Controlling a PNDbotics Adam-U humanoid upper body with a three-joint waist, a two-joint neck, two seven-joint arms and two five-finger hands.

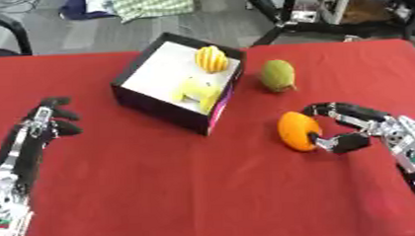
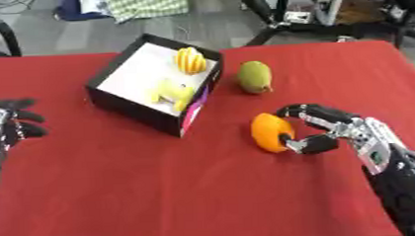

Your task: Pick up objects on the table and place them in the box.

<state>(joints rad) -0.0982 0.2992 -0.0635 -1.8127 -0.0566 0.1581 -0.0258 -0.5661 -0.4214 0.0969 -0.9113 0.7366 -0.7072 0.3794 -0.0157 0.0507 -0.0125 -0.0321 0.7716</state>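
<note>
An orange fruit (image 1: pixel 296 130) lies on the red table, just right of the black box (image 1: pixel 155 105). My right hand (image 1: pixel 354 125) is curled round its right side, fingers over the top and thumb at its lower edge. A green fruit (image 1: pixel 278 75) rests on the cloth beside the box's right wall. Inside the white-floored box sit a yellow-and-orange striped object (image 1: pixel 212 58) and a pale yellow toy (image 1: pixel 197 92). My left hand (image 1: pixel 45 124) hovers at the left edge, fingers relaxed and holding nothing.
The red table (image 1: pixel 188 190) reaches to the near edge. Beyond its far edge are a grey floor, black stand legs (image 1: pixel 281 16), a chair part (image 1: pixel 9 25) and checked cloth (image 1: pixel 151 4).
</note>
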